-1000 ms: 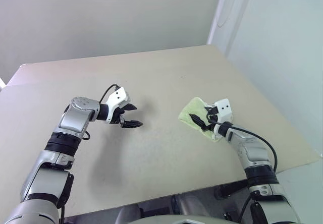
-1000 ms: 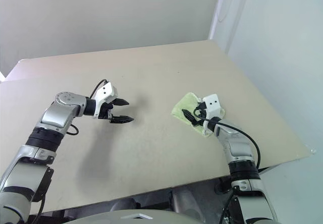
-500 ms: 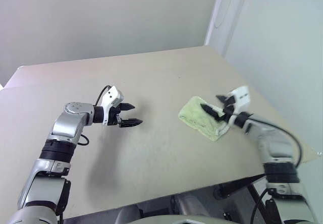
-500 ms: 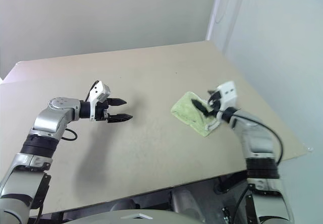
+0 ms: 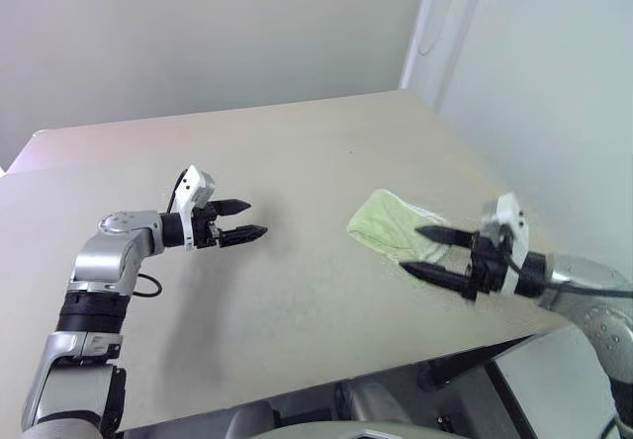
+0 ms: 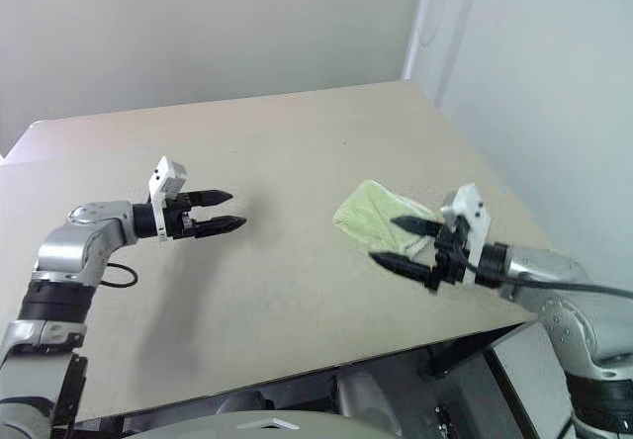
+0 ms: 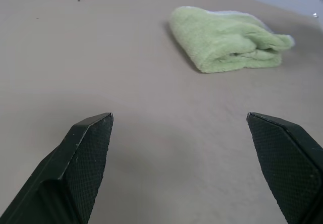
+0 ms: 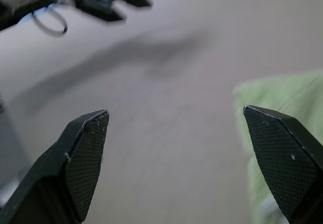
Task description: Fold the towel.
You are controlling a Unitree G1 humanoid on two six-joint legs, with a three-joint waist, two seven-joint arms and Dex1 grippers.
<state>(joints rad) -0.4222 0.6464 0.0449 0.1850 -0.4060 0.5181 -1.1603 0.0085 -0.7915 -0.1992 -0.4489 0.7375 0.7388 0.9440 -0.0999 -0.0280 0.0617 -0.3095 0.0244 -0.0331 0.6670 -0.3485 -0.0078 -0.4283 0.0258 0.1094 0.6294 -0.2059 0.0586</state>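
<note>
Evidently soft and light, the towel lies folded into a thick bundle near the table's right edge, long axis running diagonally from far-left to near-right. Pinch a stitched edge. Both the left gripper and right gripper hover spread, empty.

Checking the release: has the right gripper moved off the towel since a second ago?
Yes. The right gripper, jaws open, has pulled back toward the table's near edge, clear of the folded towel.
</note>
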